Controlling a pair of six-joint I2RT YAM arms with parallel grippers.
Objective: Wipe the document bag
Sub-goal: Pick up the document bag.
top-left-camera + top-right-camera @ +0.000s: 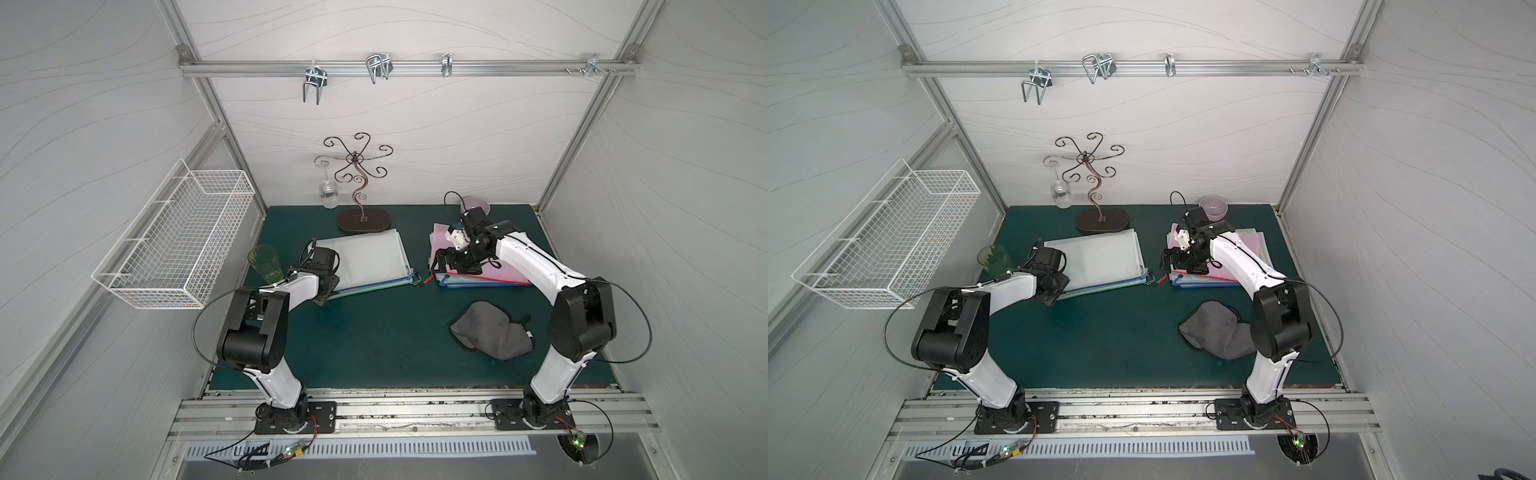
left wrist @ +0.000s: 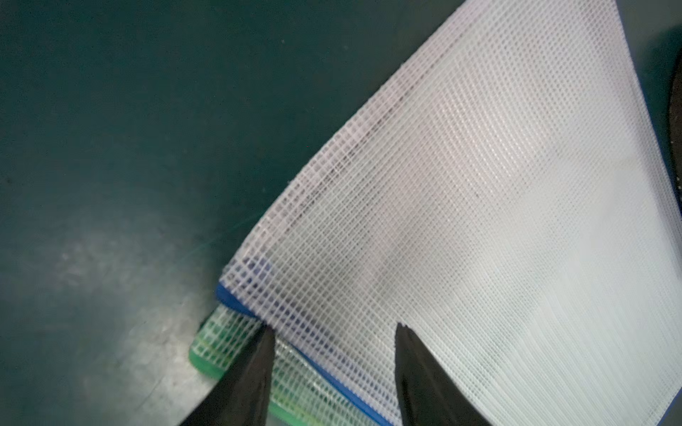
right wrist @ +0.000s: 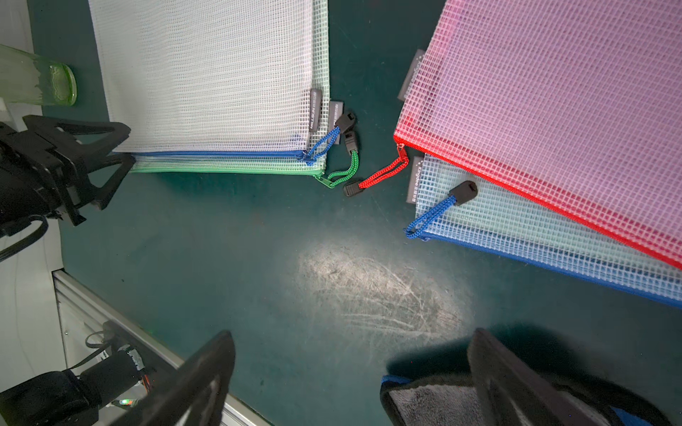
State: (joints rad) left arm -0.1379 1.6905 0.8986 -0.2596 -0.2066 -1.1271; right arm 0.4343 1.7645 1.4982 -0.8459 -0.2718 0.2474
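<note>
A white mesh document bag (image 1: 370,255) (image 1: 1100,257) (image 2: 479,184) (image 3: 206,73) with a blue zipper lies on a green-edged one. My left gripper (image 1: 328,293) (image 1: 1054,297) (image 2: 334,326) is open at their near left corner, one finger over the white mesh and the other at the zipper edge. A pink red-zippered bag (image 1: 503,272) (image 3: 553,110) tops a second stack. My right gripper (image 1: 441,261) (image 1: 1168,259) (image 3: 352,332) hangs wide open and empty above that stack's near left corner. A grey cloth (image 1: 492,332) (image 1: 1217,334) (image 3: 435,402) lies crumpled on the mat.
A green tumbler (image 1: 266,262) stands left of my left wrist. A metal glass stand (image 1: 361,187) with a hanging wine glass (image 1: 328,193) is behind the white bags. A lilac bowl (image 1: 476,204) sits at the back. A wire basket (image 1: 174,237) hangs on the left wall.
</note>
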